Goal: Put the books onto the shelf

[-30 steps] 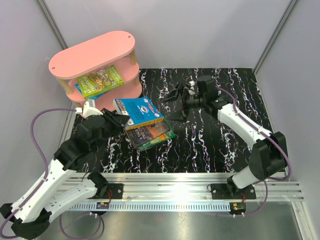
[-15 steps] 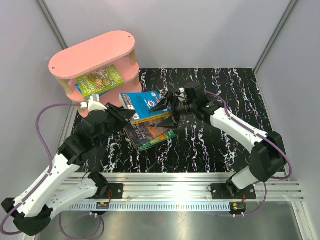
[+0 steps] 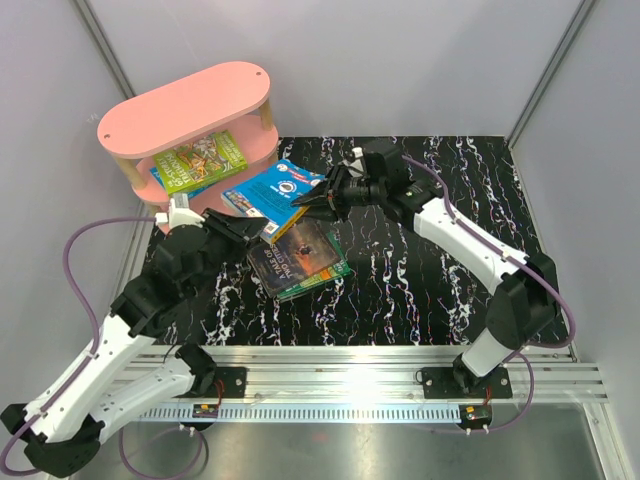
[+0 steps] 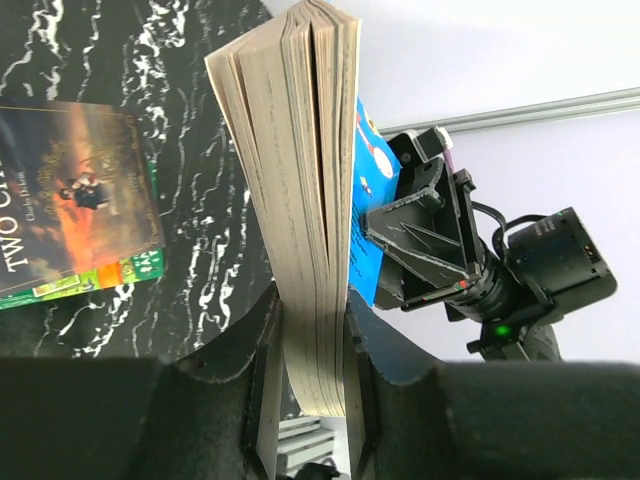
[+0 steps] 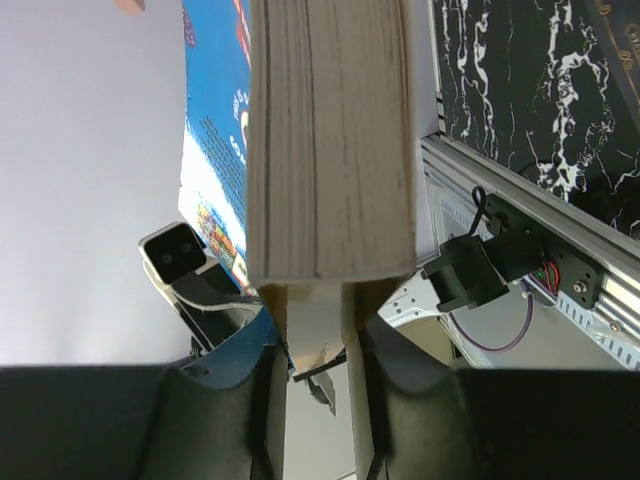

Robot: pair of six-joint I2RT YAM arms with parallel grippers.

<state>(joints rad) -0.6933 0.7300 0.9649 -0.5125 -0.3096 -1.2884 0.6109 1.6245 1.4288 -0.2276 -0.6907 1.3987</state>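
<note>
The left fingers point(image 4: 265, 400) and right fingers point(image 5: 372, 400) both pinched the bright blue glossy paperback book point(image 3: 272, 188), aloft over the black marbled surface point(image 3: 430, 270) beside the pink three-tier oval-board shelf point(image 3: 190, 100). One grip should probably release before sliding it in flat.

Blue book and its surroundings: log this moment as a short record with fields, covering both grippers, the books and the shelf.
held item: blue book, raised above the table stack, tilted
left gripper: shut on the blue book's edge nearest the robot
right gripper: shut on the blue book's right edge
table stack: dark book lying flat on a green book, on the black marbled table
shelf: pink, at the far left; shelved green book lies on its middle tier
top tier: bare
</note>
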